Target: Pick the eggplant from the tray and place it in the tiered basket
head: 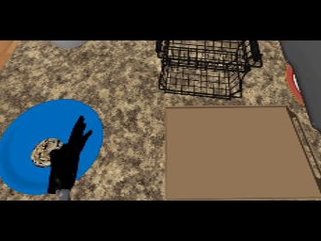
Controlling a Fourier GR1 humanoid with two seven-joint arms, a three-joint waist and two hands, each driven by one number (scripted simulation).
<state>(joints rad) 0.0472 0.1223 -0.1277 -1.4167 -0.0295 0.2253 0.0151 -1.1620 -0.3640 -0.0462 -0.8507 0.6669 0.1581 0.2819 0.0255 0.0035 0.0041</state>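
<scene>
Kitchen counter of speckled stone, seen steeply from above.

Nearest, at about 8 o'clock, the robot's left hand (68,153) stands over a blue plate (17,155), fingers straight and pointing up the view, spread a little, holding nothing. It is a resting pose, kept to its own side so the work area at the right is free. Just beside it on the plate lies a small speckled ring-shaped pastry (43,151) (no part of the task).

From 5 o'clock up to the centre lies the brown tray (190,183), flat and square to the counter's edge. Its floor is bare: the eggplant shows nowhere on it, nor anywhere else in view.

Along the right edge, from 2 to 4 o'clock, a large grey bulk (316,84) passes to the right of the tray; it is probably the right forearm held close under the camera, but no right hand shows, so what it holds cannot be told.

Farthest, at 12 o'clock, the black wire tiered basket (204,82) stands upright just beyond the tray, near enough for a short carry. Nothing shows through its wires.
</scene>
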